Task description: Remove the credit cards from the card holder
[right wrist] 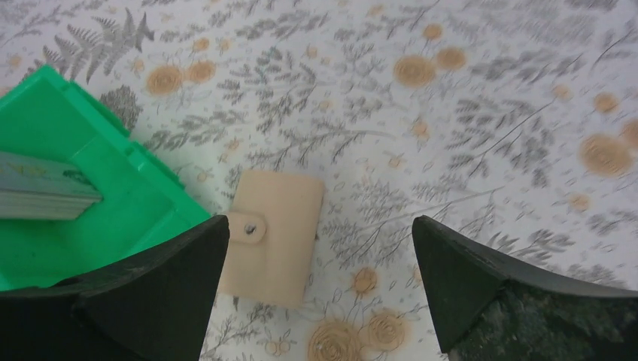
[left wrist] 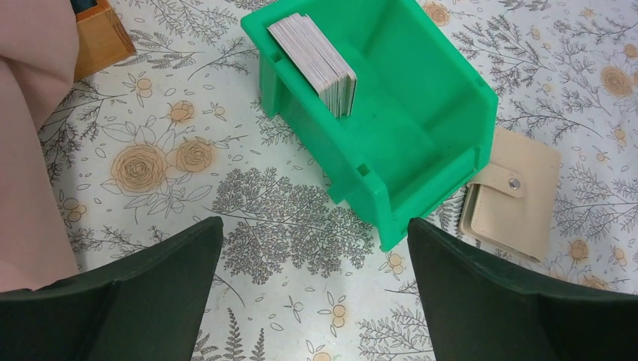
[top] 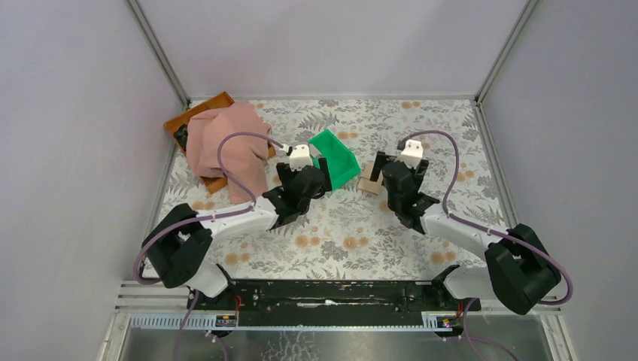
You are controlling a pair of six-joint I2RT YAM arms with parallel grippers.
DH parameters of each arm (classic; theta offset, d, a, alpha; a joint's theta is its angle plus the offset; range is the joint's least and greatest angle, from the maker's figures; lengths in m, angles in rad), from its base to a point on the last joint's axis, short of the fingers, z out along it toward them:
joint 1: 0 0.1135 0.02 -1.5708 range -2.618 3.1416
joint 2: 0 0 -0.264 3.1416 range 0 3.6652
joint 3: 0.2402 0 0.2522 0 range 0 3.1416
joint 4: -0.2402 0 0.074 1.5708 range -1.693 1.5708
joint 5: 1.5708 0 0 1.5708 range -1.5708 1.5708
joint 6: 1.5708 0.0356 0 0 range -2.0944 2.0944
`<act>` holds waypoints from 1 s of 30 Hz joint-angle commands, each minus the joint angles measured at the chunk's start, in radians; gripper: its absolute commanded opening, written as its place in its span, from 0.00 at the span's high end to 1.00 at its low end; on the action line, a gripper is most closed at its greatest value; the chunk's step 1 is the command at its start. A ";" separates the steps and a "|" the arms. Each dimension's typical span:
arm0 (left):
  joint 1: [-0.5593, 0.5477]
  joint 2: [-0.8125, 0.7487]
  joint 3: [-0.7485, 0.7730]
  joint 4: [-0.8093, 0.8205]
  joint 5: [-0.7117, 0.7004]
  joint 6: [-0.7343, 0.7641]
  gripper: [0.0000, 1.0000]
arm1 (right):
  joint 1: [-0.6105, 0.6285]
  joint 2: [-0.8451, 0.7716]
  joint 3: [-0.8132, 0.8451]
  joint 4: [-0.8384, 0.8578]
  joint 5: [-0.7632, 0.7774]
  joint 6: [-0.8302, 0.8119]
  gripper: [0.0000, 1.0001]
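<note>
Cards occupy green bin beside closed card holder; left end effector, right end effector released.

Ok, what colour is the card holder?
The card holder is plain pale beige; left wrist view shows it best.

No readable text, labels, brands or numbers on anything in view

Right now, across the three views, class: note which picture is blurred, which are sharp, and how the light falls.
Right wrist view: soft throughout, the card holder and the tablecloth flowers smeared. Left wrist view: crisp, edges of the card stack in the green bin distinct. Top view: sharp, evenly lit, no glare.
</note>
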 commanded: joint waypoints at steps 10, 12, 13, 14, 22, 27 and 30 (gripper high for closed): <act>0.002 0.079 0.063 -0.053 -0.103 -0.010 0.00 | -0.006 0.045 -0.127 0.173 -0.139 0.165 0.09; 0.002 0.080 0.070 -0.068 -0.107 -0.016 0.01 | -0.006 0.024 -0.158 0.211 -0.149 0.178 0.16; 0.001 0.077 0.065 -0.068 -0.105 -0.015 0.01 | -0.006 0.014 -0.172 0.227 -0.147 0.180 0.18; 0.001 0.074 0.061 -0.063 -0.109 -0.015 0.01 | -0.006 0.009 -0.180 0.233 -0.139 0.179 0.20; 0.015 0.087 0.071 -0.131 -0.209 -0.149 0.03 | -0.006 0.070 -0.121 0.164 -0.129 0.156 0.25; 0.049 0.104 0.124 -0.216 -0.141 -0.300 0.05 | -0.006 0.109 -0.099 0.149 -0.131 0.152 0.25; 0.049 0.110 0.181 -0.301 -0.126 -0.389 0.05 | -0.006 0.138 -0.067 0.114 -0.137 0.158 0.25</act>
